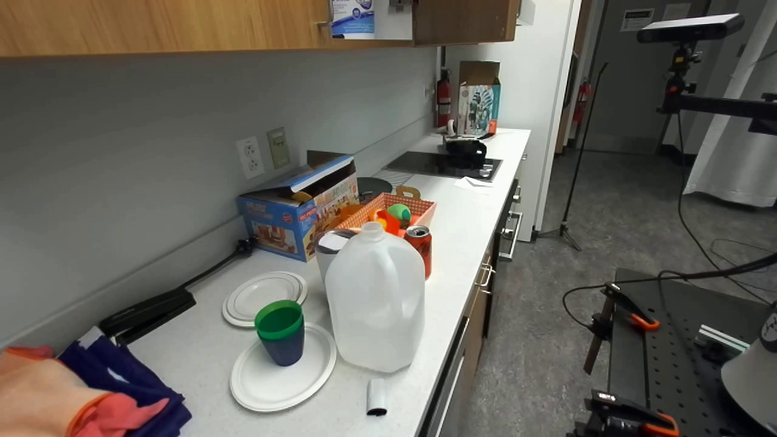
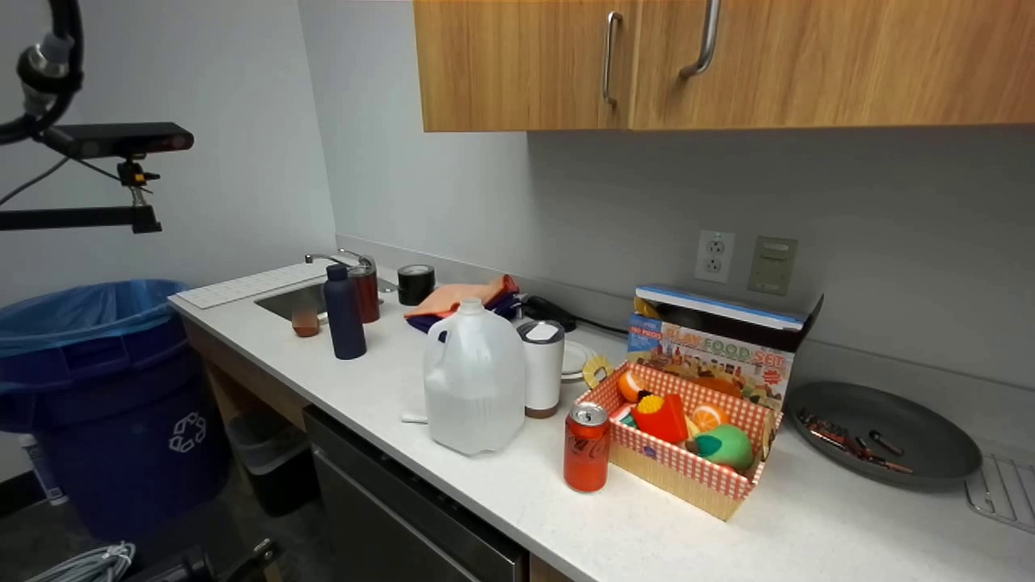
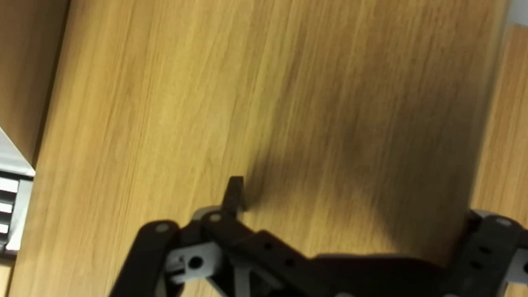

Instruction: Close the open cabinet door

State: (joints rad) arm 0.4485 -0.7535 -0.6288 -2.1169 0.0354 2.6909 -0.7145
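The cabinet door (image 1: 464, 23) stands swung out from the wall cabinet in an exterior view, its darker face visible beside the open shelf. In an exterior view its light wood-grain front (image 2: 873, 69) shows, with a slim metal handle (image 2: 705, 40); its top is cut off. In the wrist view a wood-grain panel (image 3: 185, 103), apparently this door, fills most of the picture. My gripper (image 3: 354, 196) is open in front of the panel, fingers wide apart with nothing between them. The right fingertip is dark and unclear near the panel's right edge. Contact cannot be told. The exterior views do not show the gripper.
A closed cabinet door (image 2: 517, 69) adjoins the open one. A blue-and-white box (image 1: 353, 17) sits on the open shelf. Below, the counter holds a milk jug (image 1: 376, 303), a soda can (image 2: 587, 449) and a play-food basket (image 2: 671, 461). A stand-mounted camera (image 1: 692, 29) stands across the aisle.
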